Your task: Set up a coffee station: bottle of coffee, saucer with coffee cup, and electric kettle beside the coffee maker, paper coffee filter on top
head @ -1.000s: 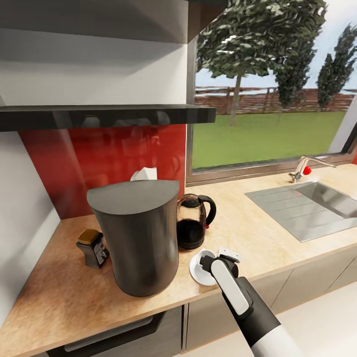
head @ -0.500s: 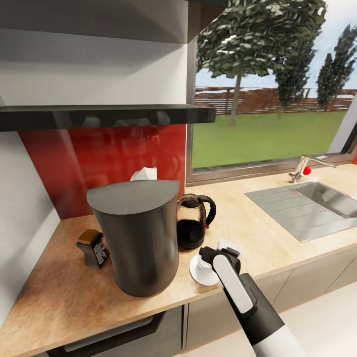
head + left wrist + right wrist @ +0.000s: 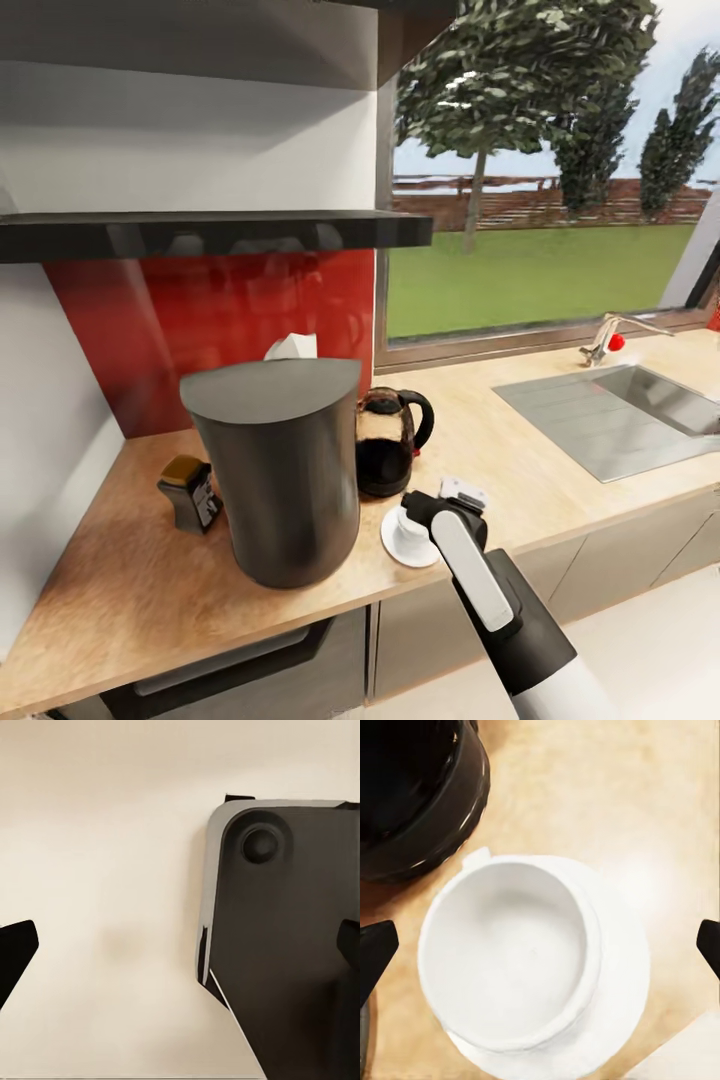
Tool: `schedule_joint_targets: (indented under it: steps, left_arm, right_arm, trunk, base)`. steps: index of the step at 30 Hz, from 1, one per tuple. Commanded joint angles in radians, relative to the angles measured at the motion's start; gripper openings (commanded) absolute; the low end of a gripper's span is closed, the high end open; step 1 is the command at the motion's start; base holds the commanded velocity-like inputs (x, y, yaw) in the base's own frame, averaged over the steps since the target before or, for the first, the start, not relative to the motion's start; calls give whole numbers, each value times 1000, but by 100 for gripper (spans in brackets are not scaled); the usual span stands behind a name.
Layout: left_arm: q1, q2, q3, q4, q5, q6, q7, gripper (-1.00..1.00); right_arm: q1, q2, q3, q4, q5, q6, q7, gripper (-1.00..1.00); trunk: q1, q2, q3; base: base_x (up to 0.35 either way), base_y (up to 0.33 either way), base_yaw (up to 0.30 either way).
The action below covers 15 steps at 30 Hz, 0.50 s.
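The coffee maker [image 3: 275, 470] stands on the countertop [image 3: 500, 450]. A paper coffee filter [image 3: 292, 347] peeks over its far rim; I cannot tell whether it rests on the top or behind. The bottle of coffee [image 3: 190, 492] stands at its left, the electric kettle [image 3: 385, 440] at its right. In front of the kettle, the coffee cup [image 3: 407, 528] [image 3: 506, 956] sits on the saucer [image 3: 395, 548] [image 3: 619, 975]. My right gripper [image 3: 425, 515] [image 3: 540, 952] hangs open just above the cup. My left gripper [image 3: 180, 949] is open over pale floor.
The black kitchen shelf [image 3: 210, 235] juts out above the coffee maker. A steel sink [image 3: 610, 415] with a faucet [image 3: 605, 340] lies to the right. A small white part of the right gripper shows beside the saucer. A dark part of the robot [image 3: 285, 937] shows below the left gripper.
The right gripper has drawn slightly up and away over the cup, which stays on the saucer. The head view has shifted a little.
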Motion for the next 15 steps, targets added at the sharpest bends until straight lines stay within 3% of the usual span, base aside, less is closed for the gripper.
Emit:
schedule_joint_targets:
  steps: [1,15]
  left_arm:
    - [0,0,8,-1,-10,-3,-1,100]
    - [0,0,8,-1,-10,-3,-1,100]
  right_arm:
    - [-1,0,1,-4,-6,5,-8,100]
    - [-1,-2,-2,-31,-5,4,-7,100]
  trunk:
    - [0,-2,-2]
    - [0,-2,-2]
  base:
    - [-255,-54,0]
    - [-304,-114,0]
